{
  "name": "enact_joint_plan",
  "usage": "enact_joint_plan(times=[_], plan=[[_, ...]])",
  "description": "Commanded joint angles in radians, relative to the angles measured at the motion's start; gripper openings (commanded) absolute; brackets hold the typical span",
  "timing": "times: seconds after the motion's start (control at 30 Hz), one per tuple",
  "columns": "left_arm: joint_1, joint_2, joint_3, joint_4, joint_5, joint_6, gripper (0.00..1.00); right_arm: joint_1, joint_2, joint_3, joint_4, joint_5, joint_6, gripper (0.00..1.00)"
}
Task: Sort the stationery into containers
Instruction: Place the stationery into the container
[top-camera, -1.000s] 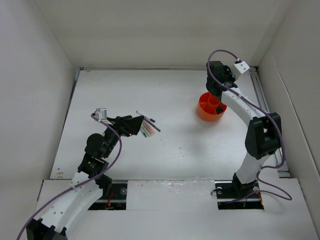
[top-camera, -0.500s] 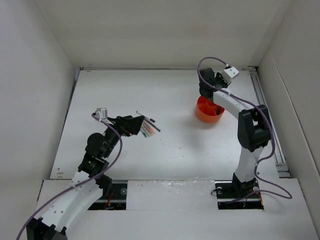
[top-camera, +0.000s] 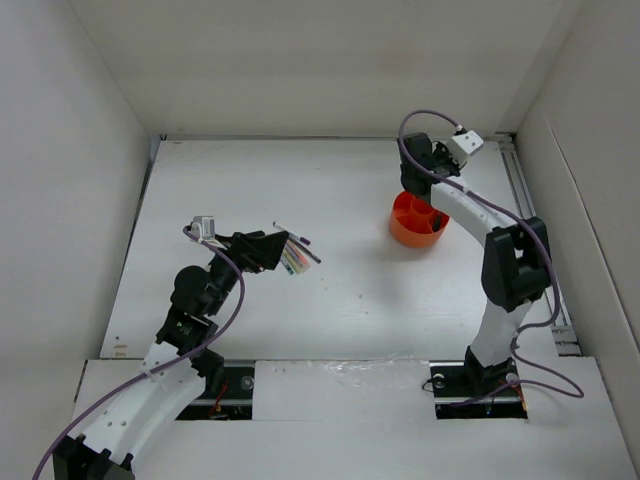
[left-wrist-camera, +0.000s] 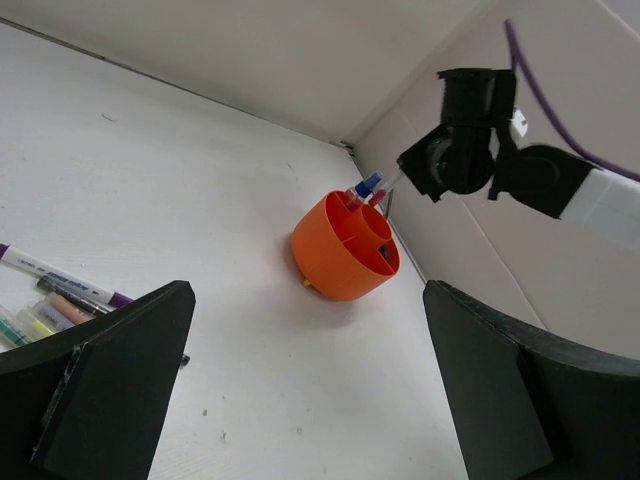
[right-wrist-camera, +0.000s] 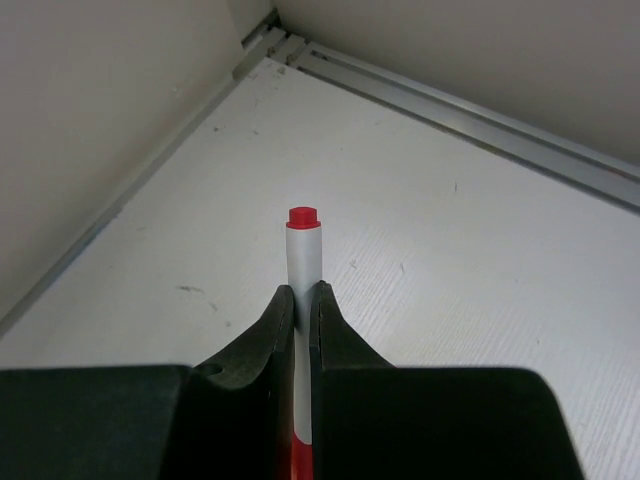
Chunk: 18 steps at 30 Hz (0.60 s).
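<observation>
orange tub (left-wrist-camera: 340, 262) has a blue-capped pen (left-wrist-camera: 367, 186) upright in a far compartment. r gripper (right-wrist-camera: 303, 300) just beyond tub, jaws nearly closed, pinching white red-tipped stick (right-wrist-camera: 303, 262), red end poking past tips. l gripper (left-wrist-camera: 310, 380) gapes wide, holding nothing, by pens (top-camera: 293, 258) well left of tub.

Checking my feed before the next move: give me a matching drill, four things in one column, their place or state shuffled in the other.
1 white red-tipped stick
2 coloured pens
3 blue cap
4 left gripper

A sticking out of the orange tub
B open
C lying on the table
D clamped in the right gripper

Pairs: 1-D, 2-C, 3-A, 4-B.
</observation>
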Motion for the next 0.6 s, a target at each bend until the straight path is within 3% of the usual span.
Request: enact_joint_plan(times=[0.0, 0.27, 0.57], plan=[[-0.002, -0.003, -0.008, 0.052, 0.012, -0.003, 1.0, 0.029, -0.156, -0.005, 0.041, 0.019, -0.04, 0.0], [-0.002, -0.003, -0.008, 0.052, 0.021, -0.003, 1.0, 0.072, -0.217, -0.028, 0.029, -0.022, -0.089, 0.0], [-0.002, -0.003, -0.008, 0.061, 0.032, -0.012, 1.0, 0.112, -0.111, -0.028, -0.144, 0.01, 0.021, 0.0]])
